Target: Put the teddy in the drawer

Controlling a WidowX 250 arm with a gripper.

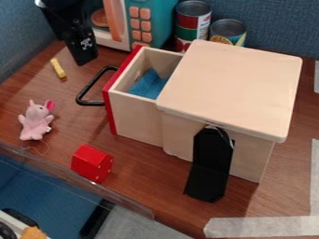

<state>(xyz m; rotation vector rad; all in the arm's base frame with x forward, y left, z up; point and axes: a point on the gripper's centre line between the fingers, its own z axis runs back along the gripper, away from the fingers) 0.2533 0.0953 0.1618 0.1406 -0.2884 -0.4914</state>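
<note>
the teddy (37, 121), a small pink plush toy with a brighter pink ear, is on the brown wooden table (146, 182), at the left of the view, with a thin pale string beside its lower end. it is outside the drawer (134, 114), which is pulled open from the wooden box (233, 84), its red front and black handle (90, 86) facing the teddy's side, with a blue cloth (148, 84) inside. near the teddy, toward the bottom of the view, sits a red block (92, 163) with pale dots; the other way lies a small yellow piece (58, 68). the gripper (81, 44) is at the upper left, black, just beside the toy microwave (149, 23) and well apart from the teddy; i cannot tell how far open it is or whether it has hold of anything. behind the box stand a red and green can (192, 23) and a shorter can (228, 31). a flat black piece (211, 163) leans at the box's near side, and pale tape (261, 227) runs along the table at the lower right.
</note>
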